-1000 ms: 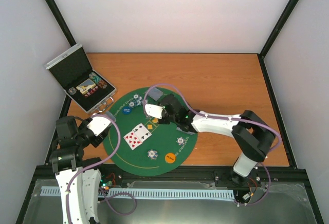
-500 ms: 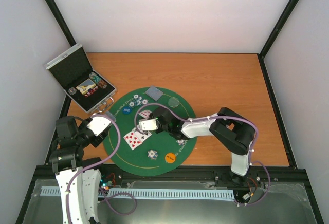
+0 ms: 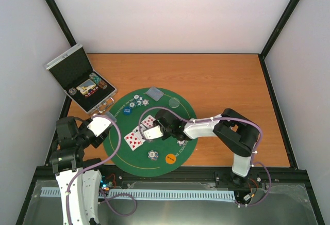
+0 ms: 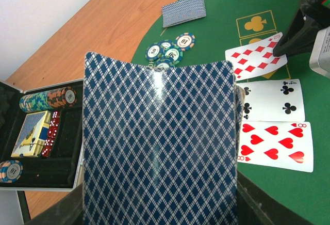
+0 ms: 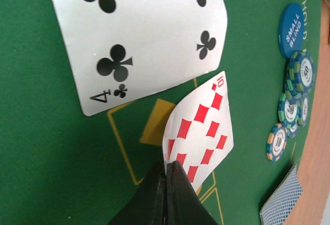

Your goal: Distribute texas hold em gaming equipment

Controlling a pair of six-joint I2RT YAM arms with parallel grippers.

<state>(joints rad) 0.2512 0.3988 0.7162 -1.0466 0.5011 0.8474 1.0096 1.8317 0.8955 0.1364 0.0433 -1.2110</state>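
My right gripper (image 5: 168, 176) is shut on the near edge of the ten of diamonds (image 5: 202, 124), which bows low over the green mat (image 3: 165, 114) beside the face-up four of clubs (image 5: 149, 29). The eight of hearts (image 4: 276, 145) lies next to the four. My left gripper (image 3: 101, 124) hovers at the mat's left edge, holding blue-backed playing cards (image 4: 160, 142) that hide its fingers. A small pile of blue-backed cards (image 3: 154, 93) lies at the mat's far side, with poker chips (image 3: 136, 101) and the blue disc (image 3: 127, 111) nearby.
The open silver case (image 3: 82, 78) stands at the back left, with chips and a card box inside. A clear disc (image 3: 175, 101), an orange disc (image 3: 170, 158) and more chips (image 3: 153, 155) (image 3: 181, 142) lie on the mat. Bare wooden table extends to the right.
My right gripper has carried the ten of diamonds from near the far card pile toward the front of the mat, down beside the four of clubs. The left arm has stayed still.
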